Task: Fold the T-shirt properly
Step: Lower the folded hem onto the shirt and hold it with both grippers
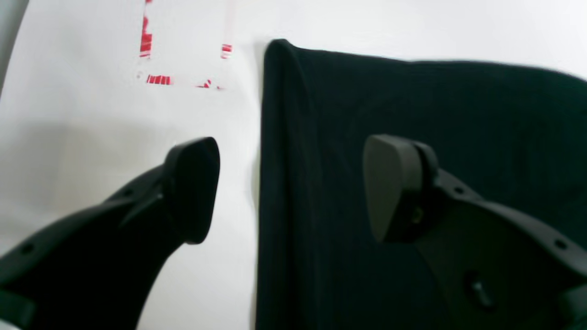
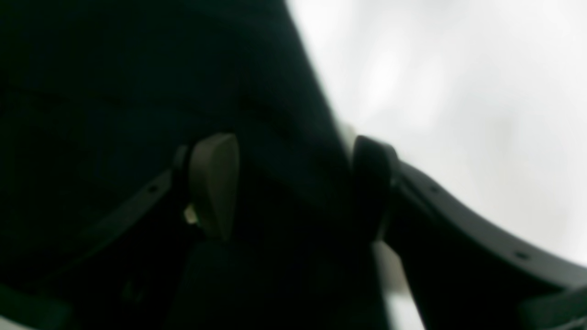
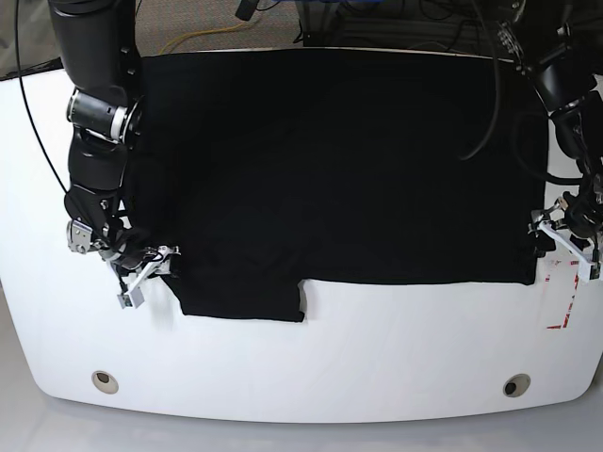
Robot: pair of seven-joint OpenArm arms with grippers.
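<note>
On the base view's left, the right end effector point(image 3: 149, 266) straddles the side edge of the large plain black soft-fabric T-shirt point(image 3: 339, 169), its jaws apart and gripping nothing. The T-shirt lies spread flat across the white glossy worktop point(image 3: 311, 367). At the opposite edge, the left end effector point(image 1: 291, 188) hangs wide open and empty beside red-striped tape marks point(image 1: 158, 79).

A white table point(image 3: 311, 377) with rounded front corners fills most of the base view, its surface smooth and evenly lit with soft shadows. Two round holes point(image 3: 105, 381) sit near its front edge, one toward each corner. Red-and-white striped tape marks point(image 1: 158, 79) lie on the tabletop near one side. Behind the far edge, dark cables point(image 3: 396, 19) trail over a speckled grey floor point(image 3: 188, 19).
</note>
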